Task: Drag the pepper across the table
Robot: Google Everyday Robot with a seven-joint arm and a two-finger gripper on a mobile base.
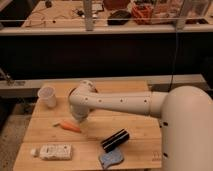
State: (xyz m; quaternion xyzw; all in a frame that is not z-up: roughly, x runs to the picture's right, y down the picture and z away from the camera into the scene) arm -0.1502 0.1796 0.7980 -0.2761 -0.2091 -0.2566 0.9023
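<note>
The pepper [68,126] is a slim orange tapered vegetable with a pale stem end pointing left. It lies on the left part of the light wooden table [140,125]. My white arm reaches in from the lower right across the table. The gripper [80,118] hangs down from the arm's end, just right of and above the pepper's right end. I cannot tell whether it touches the pepper.
A white cup [47,96] stands at the back left. A black cylinder [115,140] lies right of centre near the front, with a blue cloth [111,159] below it. A white packet [55,151] lies at the front left. A wide dark panel runs behind the table.
</note>
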